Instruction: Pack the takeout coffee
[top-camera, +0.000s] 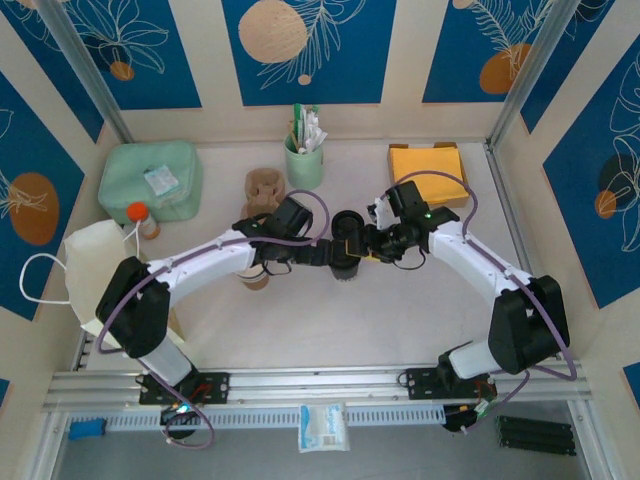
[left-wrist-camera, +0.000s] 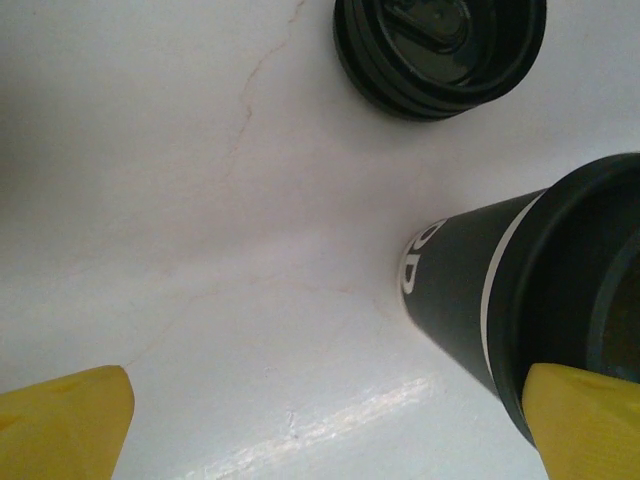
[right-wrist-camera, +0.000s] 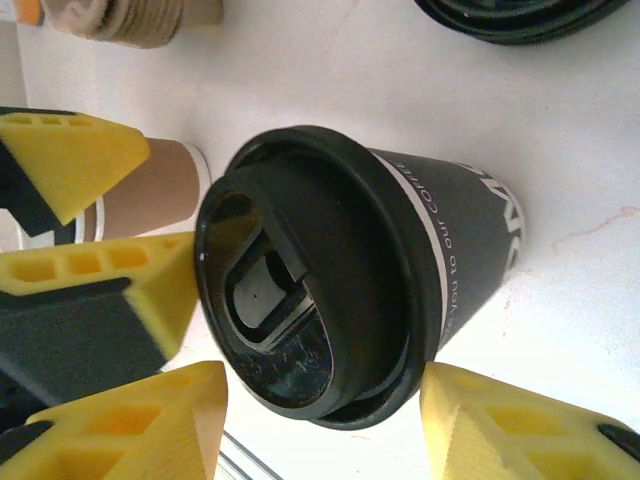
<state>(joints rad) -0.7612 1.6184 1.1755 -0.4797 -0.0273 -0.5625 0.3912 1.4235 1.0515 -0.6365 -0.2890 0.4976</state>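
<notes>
One lidded cup (right-wrist-camera: 330, 280): right gripper (right-wrist-camera: 322, 385) part open at the lid, left gripper (left-wrist-camera: 327, 400) released beside; overhead adds the carrier (top-camera: 262, 188)

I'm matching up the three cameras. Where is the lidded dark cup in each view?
Top external: lidded dark cup at the centre of the picture.
Left wrist: right edge, lower half.
Right wrist: centre, lid facing the camera.
Shared landmark: loose black lid, just above the cup in the top view, at the top edge in both wrist views.
</notes>
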